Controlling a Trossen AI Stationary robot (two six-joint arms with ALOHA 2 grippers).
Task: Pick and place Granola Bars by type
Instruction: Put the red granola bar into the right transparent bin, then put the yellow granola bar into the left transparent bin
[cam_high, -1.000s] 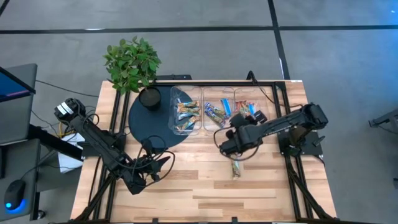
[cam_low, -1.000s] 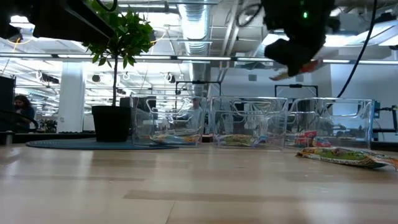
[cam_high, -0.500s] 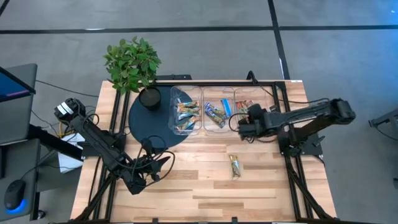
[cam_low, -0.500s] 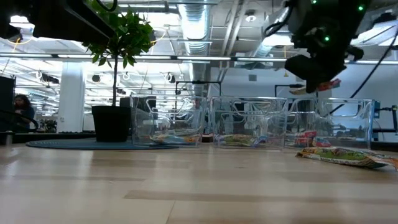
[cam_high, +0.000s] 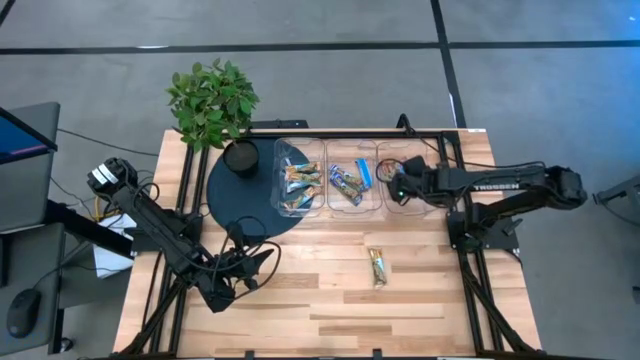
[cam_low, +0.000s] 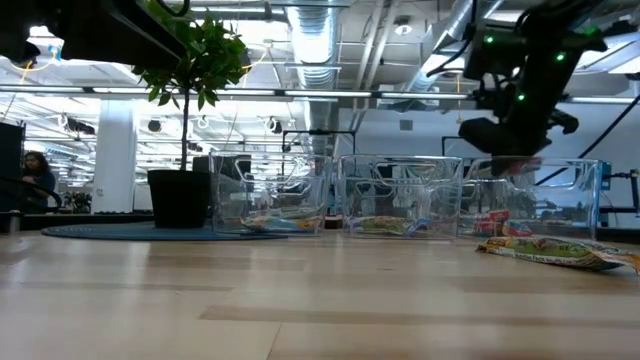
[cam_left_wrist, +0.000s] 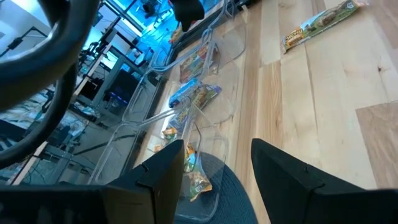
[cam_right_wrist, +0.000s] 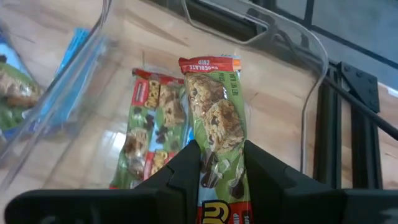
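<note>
- Two arms show over the wooden table (cam_high: 300, 300): the right arm reaches in from the table's right edge, stretched almost level and straight toward the row of bins at the far side, while the left arm lies folded low at the near left corner.
- The right gripper (cam_high: 398, 186) hangs above the rightmost clear bin (cam_high: 436, 205); in the low view it sits just over that bin's rim (cam_low: 530, 162).
- Its fingers (cam_right_wrist: 186, 171) are pinched onto a red-and-green granola bar (cam_right_wrist: 217, 137), gripping it near one end, so the bar sticks out forward past the fingertips, its long axis in line with the gripper.
- Below the held bar, a second red-and-green bar (cam_right_wrist: 149, 140) lies flat on that bin's floor, roughly parallel to the held one.
- The middle bin (cam_high: 350, 187) holds blue-wrapped bars (cam_high: 345, 183) lying at mixed angles.
- The left bin (cam_high: 300, 185) holds green-tan bars (cam_high: 300, 180), also jumbled.
- One loose green-tan bar (cam_high: 378, 266) lies flat on the bare wood, well apart from the bins and nearer the front, its long axis running from the near edge toward the far edge of the table.
- The left gripper (cam_high: 262, 262) rests low over the near left part of the table, pointing toward the bins; its fingers (cam_left_wrist: 280, 165) stand spread apart with nothing between them.
- A potted plant (cam_high: 213, 103) stands at the far left corner, by a dark round mat (cam_high: 240, 195) that the left bin partly overlaps.
</note>
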